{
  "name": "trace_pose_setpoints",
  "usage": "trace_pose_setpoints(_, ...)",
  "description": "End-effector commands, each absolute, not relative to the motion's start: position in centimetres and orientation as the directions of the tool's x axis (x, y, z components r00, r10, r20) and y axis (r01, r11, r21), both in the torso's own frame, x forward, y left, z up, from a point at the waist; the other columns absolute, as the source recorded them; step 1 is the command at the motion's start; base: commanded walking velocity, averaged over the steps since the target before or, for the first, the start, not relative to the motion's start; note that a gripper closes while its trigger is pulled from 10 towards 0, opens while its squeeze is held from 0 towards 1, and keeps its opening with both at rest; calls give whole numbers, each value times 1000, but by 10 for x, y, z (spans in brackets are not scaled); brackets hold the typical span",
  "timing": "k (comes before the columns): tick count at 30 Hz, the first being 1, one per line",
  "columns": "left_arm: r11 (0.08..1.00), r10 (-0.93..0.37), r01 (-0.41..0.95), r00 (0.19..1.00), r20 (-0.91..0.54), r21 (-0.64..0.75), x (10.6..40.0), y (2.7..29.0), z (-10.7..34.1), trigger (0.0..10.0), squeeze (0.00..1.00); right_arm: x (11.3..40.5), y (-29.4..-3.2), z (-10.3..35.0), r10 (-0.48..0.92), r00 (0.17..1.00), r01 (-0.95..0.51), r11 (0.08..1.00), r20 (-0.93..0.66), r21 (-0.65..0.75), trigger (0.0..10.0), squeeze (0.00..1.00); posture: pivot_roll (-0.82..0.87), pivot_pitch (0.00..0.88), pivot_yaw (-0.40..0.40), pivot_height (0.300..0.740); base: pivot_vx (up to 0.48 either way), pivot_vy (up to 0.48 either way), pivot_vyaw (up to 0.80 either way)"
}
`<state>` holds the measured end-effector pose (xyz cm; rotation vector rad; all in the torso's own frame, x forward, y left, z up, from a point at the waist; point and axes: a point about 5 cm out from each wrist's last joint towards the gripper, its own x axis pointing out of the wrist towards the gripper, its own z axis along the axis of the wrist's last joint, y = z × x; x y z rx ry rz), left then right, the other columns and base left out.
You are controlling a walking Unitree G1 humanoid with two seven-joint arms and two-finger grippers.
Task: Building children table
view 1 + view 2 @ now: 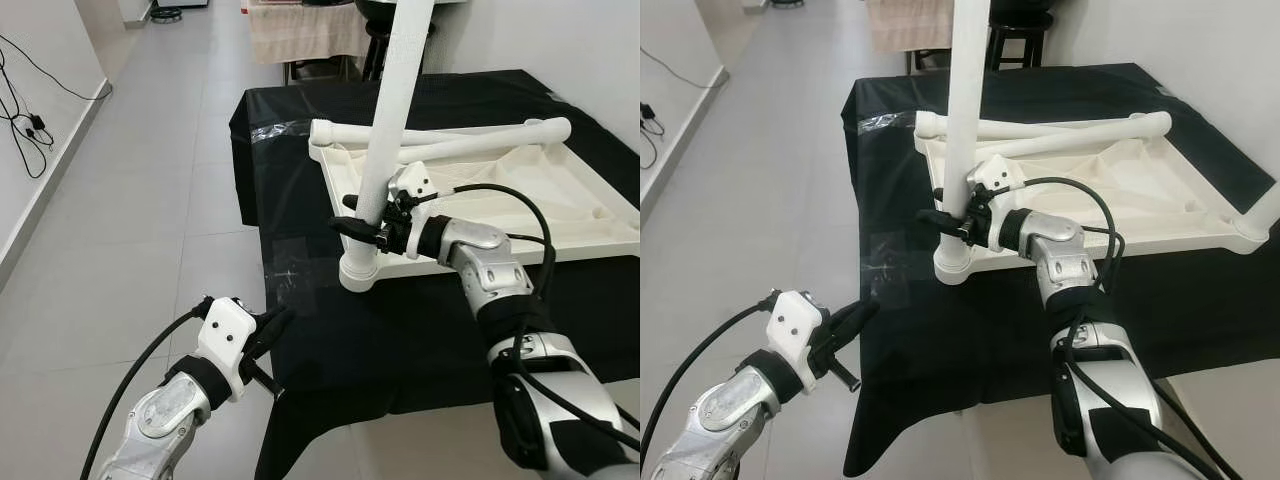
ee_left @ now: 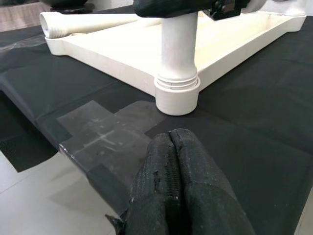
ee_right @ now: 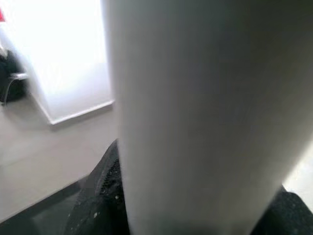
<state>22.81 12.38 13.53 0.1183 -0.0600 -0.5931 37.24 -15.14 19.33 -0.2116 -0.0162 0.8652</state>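
A desk draped in a black cloth carries the parts of the children's table. Patches of clear tape lie on the cloth near the corner by the robot's left side.

The white tabletop lies upside down on the cloth, its raised rim turning it into a shallow tray. Two loose white legs lie inside it along the far edge, crossing at a shallow angle, one with its threaded end at the far left corner. A third white leg stands upright in the round corner socket nearest the robot; its upper end is cut off by the top of the picture. At the right edge of the right eye view another white piece rises from the tabletop's near right corner, cropped so it cannot be made out fully.

The right gripper is at the upright leg, low down just above the socket, its black fingers closed around the tube. The right wrist view shows the tube as a blurred pale column with the fingers dark on either side.

The left gripper hovers off the near left corner of the desk, apart from all parts, its fingers pressed together and holding nothing.

Beyond the desk stand a grey tiled floor, a cable along the left wall, and a dark stool partly hidden.
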Motion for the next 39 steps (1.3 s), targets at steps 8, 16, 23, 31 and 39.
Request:
trace_pose_setpoints(8,822,-565,560,825,18,106,230,127,133,10000,0,355,-160,151,233,961,-255,956,-151,-147,0,0,-14,67,-11,740,0,0,0)
trace_pose_setpoints(16,815,-576,572,817,19,90,233,125,130,10000,0,336,-126,138,288,944,-313,935,-158,-167,0,0,-21,47,-22,740,0,0,0)
trace_pose_setpoints(23,825,-564,561,826,31,65,233,126,130,10000,0,339,-122,138,397,901,-424,891,-176,-162,10000,1000,-23,41,-21,740,0,0,0)
trace_pose_setpoints(31,812,-583,581,811,43,53,238,124,135,10000,0,357,-123,180,743,668,-738,654,-45,-168,10000,0,-9,34,-33,740,0,0,0)
trace_pose_setpoints(39,814,-581,579,812,49,55,237,122,135,10000,0,363,-125,198,851,523,-846,513,-40,-146,10000,0,0,38,-36,740,0,0,0)
